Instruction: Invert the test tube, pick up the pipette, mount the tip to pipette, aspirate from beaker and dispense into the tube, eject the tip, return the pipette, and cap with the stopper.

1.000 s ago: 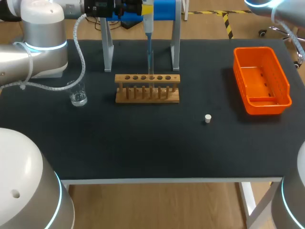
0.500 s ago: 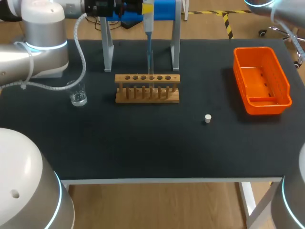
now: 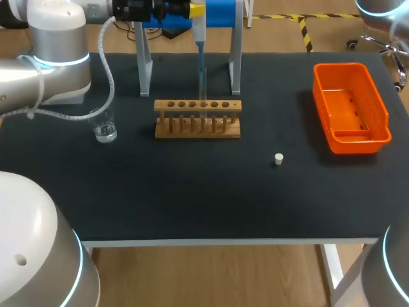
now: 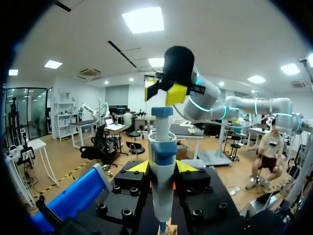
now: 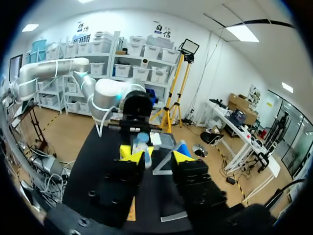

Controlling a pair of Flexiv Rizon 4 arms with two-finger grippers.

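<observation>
My left gripper (image 3: 192, 11) is shut on the white and blue pipette (image 3: 199, 29) at the back of the table. The pipette hangs upright, and its tip (image 3: 200, 69) reaches down into a test tube (image 3: 203, 96) in the wooden rack (image 3: 198, 119). In the left wrist view the pipette (image 4: 162, 186) sits between my left gripper's (image 4: 162, 167) yellow tips. My right gripper (image 4: 166, 90) is drawing back from the plunger. Its fingers stand apart, open, in the right wrist view (image 5: 154, 155), with the pipette's top (image 5: 142, 146) ahead. A glass beaker (image 3: 104, 126) stands left of the rack. The white stopper (image 3: 278, 158) lies to the rack's right.
An orange basket (image 3: 350, 105) sits at the right of the table. The blue pipette stand (image 3: 220, 11) on grey legs (image 3: 236, 64) straddles the back, just behind the rack. My right arm (image 3: 383, 7) shows only at the far right corner.
My right gripper has opened from shut. The right arm has drawn back toward the right corner in the head view. The left arm and pipette have not moved.
</observation>
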